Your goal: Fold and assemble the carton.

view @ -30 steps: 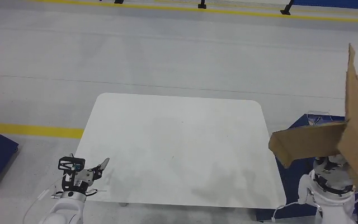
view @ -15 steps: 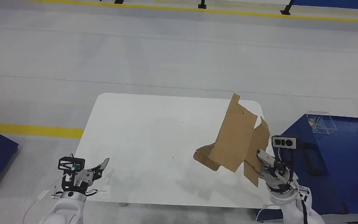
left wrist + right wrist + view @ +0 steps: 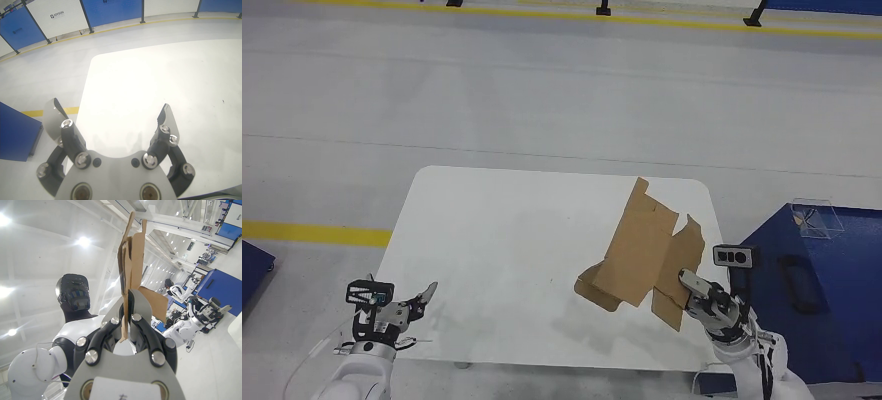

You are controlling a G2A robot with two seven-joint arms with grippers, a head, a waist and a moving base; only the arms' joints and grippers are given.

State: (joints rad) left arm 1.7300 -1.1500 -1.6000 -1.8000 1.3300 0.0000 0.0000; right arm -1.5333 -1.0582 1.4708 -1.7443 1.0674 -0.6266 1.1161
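Fingers [image 3: 57, 107] of the left gripper [image 3: 110, 106] spread wide, holding nothing, above the near left corner of the white rounded counter [image 3: 502, 250]; the right gripper [image 3: 127, 294] pinches the near edge of the flattened brown cardboard carton [image 3: 642, 245], raised over the counter's right side

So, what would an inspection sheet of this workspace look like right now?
Surface: white table, rounded corners, faint smudges.
Job's things: brown cardboard carton, not yet assembled, held tilted over the table's right part; whether its lower flap touches the table, cannot tell.
Clutter: nothing seen.
End effectors: right end effector shut on the carton's edge; left end effector open, holding nothing, at the table's near left corner.
Cables: thin white cable near the left end effector.
Surroundings: grey floor with a yellow line; blue cabinet right of the table; blue and white panels.
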